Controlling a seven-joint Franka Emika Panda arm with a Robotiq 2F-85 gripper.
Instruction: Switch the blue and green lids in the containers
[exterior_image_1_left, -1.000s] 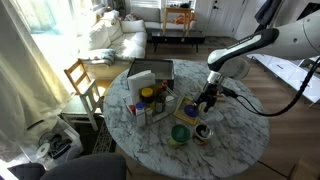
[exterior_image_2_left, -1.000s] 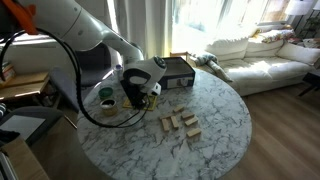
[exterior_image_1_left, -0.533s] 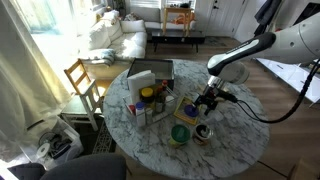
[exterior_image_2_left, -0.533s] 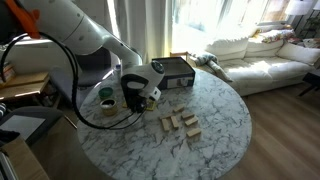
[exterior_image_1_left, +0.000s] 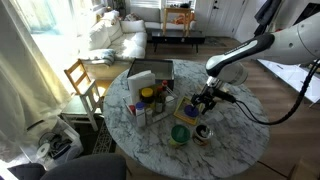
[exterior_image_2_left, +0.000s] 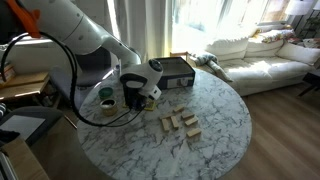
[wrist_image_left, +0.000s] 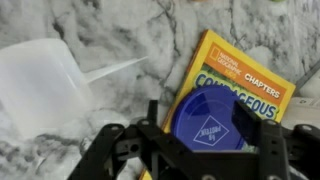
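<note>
The pincer hung low over the blue lid, jaws spread wide to either side of it and gripping nothing. The lid lay flat on a yellow book near the marble worktop's middle, beside a translucent tub.

the lid lies on the book, a scoop beside it.

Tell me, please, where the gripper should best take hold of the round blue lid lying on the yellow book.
Probably by its rim, across the disc, coming straight down from above: the round blue lid lies flat on the yellow book, so only its thin edge offers opposing sides.
</note>
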